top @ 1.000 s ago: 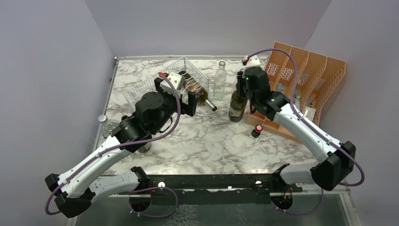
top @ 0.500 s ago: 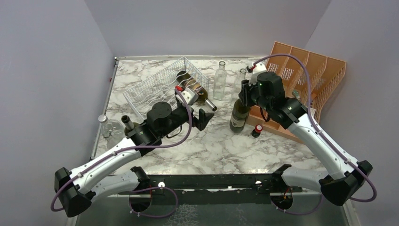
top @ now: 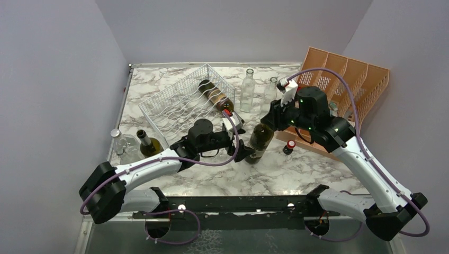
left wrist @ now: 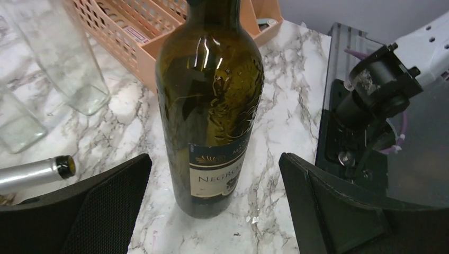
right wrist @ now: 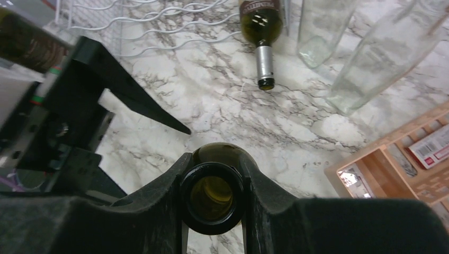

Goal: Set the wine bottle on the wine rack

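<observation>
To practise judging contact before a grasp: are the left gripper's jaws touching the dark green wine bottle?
Apart. The left wrist view shows the left gripper open, its jaws either side of the wine bottle, bare marble table in both gaps.

The marble table (top: 296, 174) is seen whole from high above its near edge, facing far. The wine bottle (left wrist: 212, 95), shared by all views, is viewed closely side-on from the left wrist and straight down its mouth from the right wrist.
</observation>
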